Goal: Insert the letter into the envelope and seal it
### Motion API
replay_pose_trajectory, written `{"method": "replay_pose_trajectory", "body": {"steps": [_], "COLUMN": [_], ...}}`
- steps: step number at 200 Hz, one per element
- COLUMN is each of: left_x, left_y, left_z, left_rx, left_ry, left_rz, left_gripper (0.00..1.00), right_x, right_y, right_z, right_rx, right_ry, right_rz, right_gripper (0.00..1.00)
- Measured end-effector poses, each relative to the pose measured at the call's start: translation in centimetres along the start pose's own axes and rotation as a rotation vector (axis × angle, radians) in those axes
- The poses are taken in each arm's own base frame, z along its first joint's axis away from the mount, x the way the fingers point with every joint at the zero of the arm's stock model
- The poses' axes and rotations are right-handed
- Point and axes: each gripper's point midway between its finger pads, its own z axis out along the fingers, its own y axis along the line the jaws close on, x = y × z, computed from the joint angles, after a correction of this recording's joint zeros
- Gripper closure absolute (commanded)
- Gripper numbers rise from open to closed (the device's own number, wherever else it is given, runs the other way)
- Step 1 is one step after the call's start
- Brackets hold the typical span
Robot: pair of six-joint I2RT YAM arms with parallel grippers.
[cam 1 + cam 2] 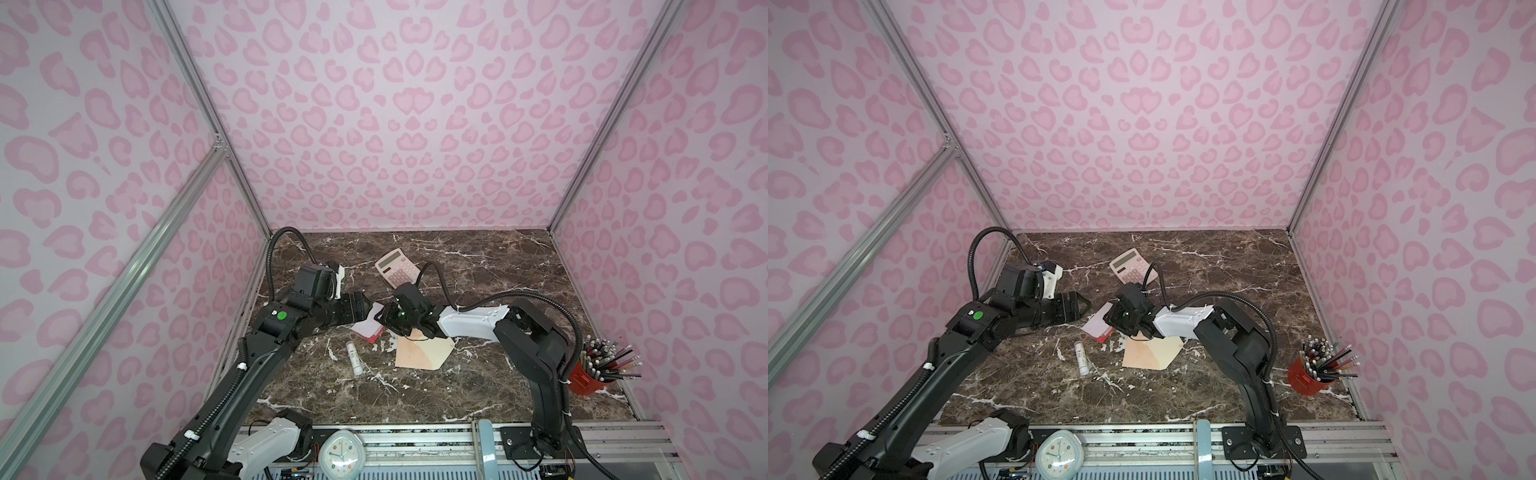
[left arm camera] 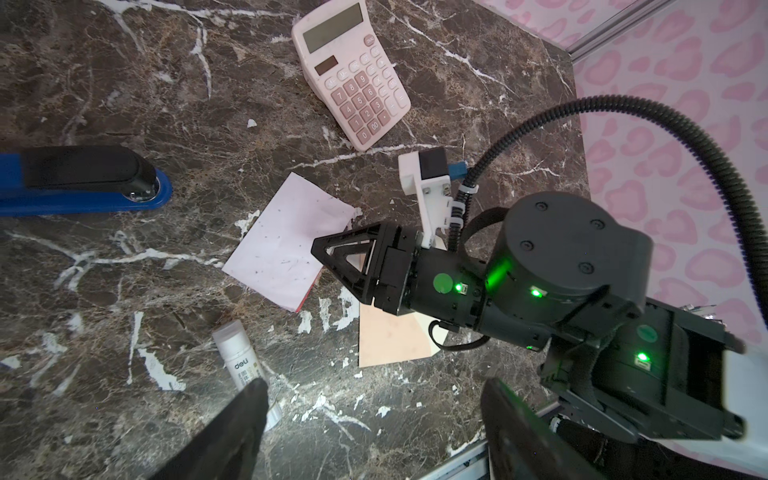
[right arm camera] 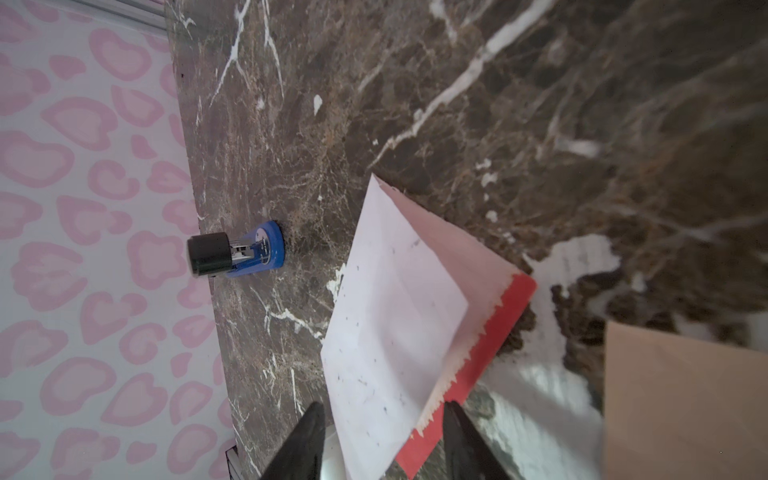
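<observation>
We count 1 letter (image 1: 368, 328) on the table (image 1: 457, 395), just beside 1 envelope (image 1: 419, 353) | 1 calculator (image 1: 397, 268), 1 glue stick (image 1: 353, 357), 1 stapler (image 2: 83, 178), 1 pencil cup (image 1: 586, 380) | 2 grippers: left gripper (image 2: 376, 382) wide, empty; right gripper (image 3: 382, 405) half-wide around the letter's corner

On the surface (image 1: 478, 386) the letter (image 1: 368, 326) lies near the middle, with the envelope (image 1: 419, 353) just beside it to the right and nearer the front edge, the glue stick (image 1: 354, 357) in front of the letter and left of the envelope, and the calculator (image 1: 397, 268) behind both. A stapler (image 2: 83, 178) lies apart from the letter near a side wall, the pencil cup (image 1: 590, 378) stands well to the right at the surface's edge, and a clock (image 1: 343, 455) lies beyond the front edge.
</observation>
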Motion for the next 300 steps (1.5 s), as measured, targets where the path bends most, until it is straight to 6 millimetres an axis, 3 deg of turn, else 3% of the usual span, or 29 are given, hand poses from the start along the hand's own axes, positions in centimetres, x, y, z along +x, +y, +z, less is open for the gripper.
{"method": "replay_pose_trajectory", "body": {"steps": [70,92,133,164,196,230,274,300], "left_x": [0.7,0.9,0.2,-0.4,-1.7,-2.8,-4.0,-4.9], "left_y": [0.2,0.3,0.1,0.4,0.7,0.7,-1.9,-4.1], "left_z": [-0.9,-1.0,-1.6,-1.9,-2.2,-2.1,-1.0,0.4], "left_rx": [0.001,-0.002,-0.002,-0.018,-0.030,-0.018,0.139,0.290], "left_ry": [-0.003,0.001,-0.015,-0.025,-0.049,-0.047,-0.056,-0.068], "left_rz": [-0.001,-0.002,0.018,0.017,0.011,0.006,0.037,0.028], "left_gripper": [0.17,0.17,0.16,0.16,0.15,0.17,0.19,0.20], "right_x": [1.1,1.2,0.8,-0.2,-2.2,-5.8,-10.3,-11.1], "right_y": [0.2,0.1,0.4,1.4,4.1,7.5,7.4,7.4], "right_z": [1.4,1.7,1.6,0.5,-2.9,-9.1,-16.7,-19.5], "right_rx": [-0.024,-0.023,-0.030,-0.051,-0.104,-0.178,-0.229,-0.270], "right_ry": [0.012,0.019,0.012,-0.008,-0.037,-0.091,-0.128,-0.099], "right_rz": [0.004,0.005,-0.004,-0.040,-0.105,-0.204,-0.281,-0.307], "right_gripper": [0.64,0.72,0.96,1.00,1.00,1.00,1.00,1.00]}}
